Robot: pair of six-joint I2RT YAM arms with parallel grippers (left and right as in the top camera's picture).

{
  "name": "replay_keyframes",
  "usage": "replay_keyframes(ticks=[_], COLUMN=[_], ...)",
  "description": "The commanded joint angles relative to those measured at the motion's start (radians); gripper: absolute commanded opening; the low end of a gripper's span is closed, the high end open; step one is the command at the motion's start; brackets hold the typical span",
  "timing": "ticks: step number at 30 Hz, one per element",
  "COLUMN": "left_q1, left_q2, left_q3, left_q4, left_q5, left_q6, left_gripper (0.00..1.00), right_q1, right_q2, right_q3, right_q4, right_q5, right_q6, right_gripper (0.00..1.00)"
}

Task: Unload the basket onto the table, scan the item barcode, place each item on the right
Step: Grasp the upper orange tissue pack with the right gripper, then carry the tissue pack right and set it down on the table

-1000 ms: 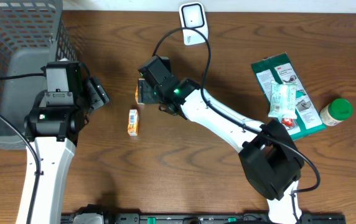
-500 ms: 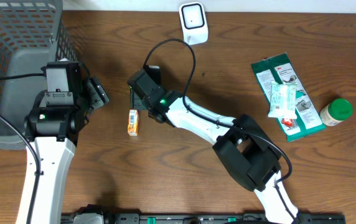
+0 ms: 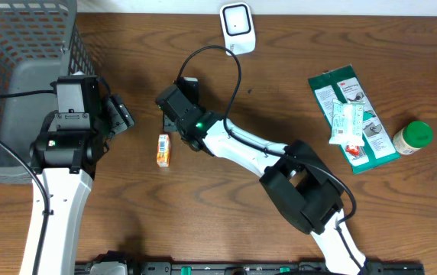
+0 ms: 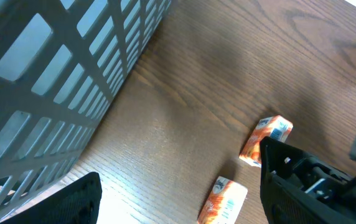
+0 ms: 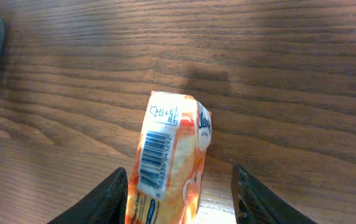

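An orange packet with a barcode label lies on the wooden table, between the fingers of my right gripper. The left finger touches the packet. The right finger stands a little apart from it, so the gripper is open around it. From overhead, my right gripper covers that packet. A second orange packet lies just in front of it. Both packets show in the left wrist view. My left gripper hangs open and empty by the basket. The white scanner stands at the table's back edge.
A grey mesh basket fills the back left corner next to my left arm. At the right lie a green card package with a white tube on it, and a green-lidded jar.
My right arm has swung left and down over the packet. Its jaws have narrowed around it. The left arm has not moved.
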State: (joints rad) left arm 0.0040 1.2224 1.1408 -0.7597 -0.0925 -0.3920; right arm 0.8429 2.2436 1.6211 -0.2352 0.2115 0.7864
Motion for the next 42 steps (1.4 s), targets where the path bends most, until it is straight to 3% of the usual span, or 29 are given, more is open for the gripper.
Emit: replay_keyframes(ticks=[1, 4, 13, 18, 24, 31, 33, 36, 38, 42], left_q1=[0.004, 0.004, 0.004, 0.004, 0.004, 0.004, 0.004, 0.004, 0.004, 0.004], left_q2=[0.001, 0.001, 0.001, 0.001, 0.001, 0.001, 0.001, 0.001, 0.001, 0.001], left_q3=[0.0, 0.0, 0.0, 0.0, 0.0, 0.0, 0.0, 0.0, 0.0, 0.0], left_q4=[-0.003, -0.003, -0.003, -0.003, -0.003, -0.003, -0.003, -0.003, -0.003, -0.003], left_q5=[-0.013, -0.013, -0.013, -0.013, -0.013, -0.013, -0.013, -0.013, -0.013, -0.013], left_q6=[0.006, 0.006, 0.006, 0.006, 0.006, 0.006, 0.006, 0.006, 0.006, 0.006], left_gripper=[0.82, 0.83, 0.83, 0.83, 0.83, 0.83, 0.83, 0.83, 0.83, 0.83], right_q1=[0.002, -0.007, -0.073, -0.157, -0.264, -0.285, -0.276, -0.251, -0.237, -0.231], right_q2=[0.036, 0.019, -0.138, -0.2, -0.196, -0.195, -0.195, -0.195, -0.195, -0.209], right_q3=[0.01, 0.011, 0.011, 0.011, 0.004, -0.099, -0.135, -0.185, -0.19, -0.174], right_q4=[0.004, 0.003, -0.26, -0.51, -0.764, -0.721, -0.676, -0.595, -0.575, -0.59], right_q5=[0.028, 0.036, 0.035, 0.035, 0.035, 0.032, 0.021, -0.045, -0.076, -0.082], right_q6=[0.0, -0.033, -0.078, -0.151, -0.303, -0.305, -0.305, -0.306, -0.309, -0.403], right_gripper=[0.35, 0.19, 0.14, 0.03, 0.09, 0.12, 0.17, 0.37, 0.66, 0.75])
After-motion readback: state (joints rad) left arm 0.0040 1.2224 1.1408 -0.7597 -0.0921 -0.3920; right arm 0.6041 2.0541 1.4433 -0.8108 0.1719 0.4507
